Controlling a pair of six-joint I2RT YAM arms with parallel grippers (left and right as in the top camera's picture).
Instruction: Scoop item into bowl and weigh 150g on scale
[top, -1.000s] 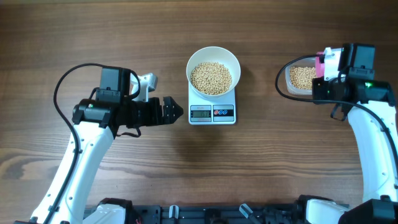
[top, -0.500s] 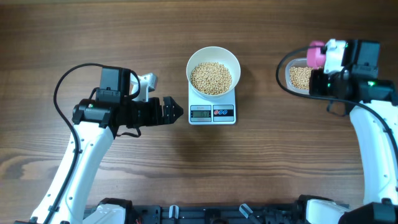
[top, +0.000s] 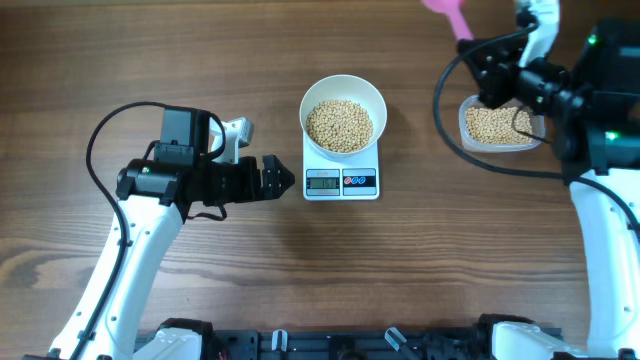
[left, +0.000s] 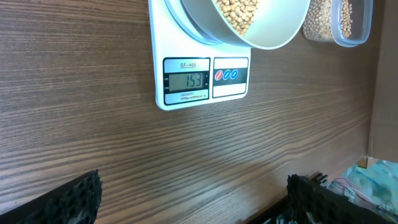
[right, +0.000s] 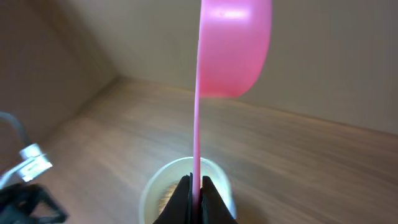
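The white bowl (top: 343, 92) stands on the scale (top: 341, 183) at the table's middle, filled with beige beans (top: 339, 124). In the left wrist view the scale (left: 199, 109) reads 153 under the bowl (left: 267, 38). My left gripper (top: 283, 180) rests just left of the scale, open and empty, with bare wood between its fingers (left: 68, 199). My right gripper (top: 480, 52) is raised near the far right edge, shut on the thin handle of a pink scoop (top: 446, 17). In the right wrist view the scoop (right: 233, 46) points upward above the gripper (right: 196, 186), with the bowl (right: 149, 186) behind it.
A clear plastic tub (top: 497, 127) holding more beans sits at the right, under my right arm; it also shows at the top right of the left wrist view as the tub (left: 339, 25). Cables loop beside both arms.
My right arm has lifted the pink scoop up from over the tub and swung it toward the far edge, its cup now tipped upward. The left arm has not moved.
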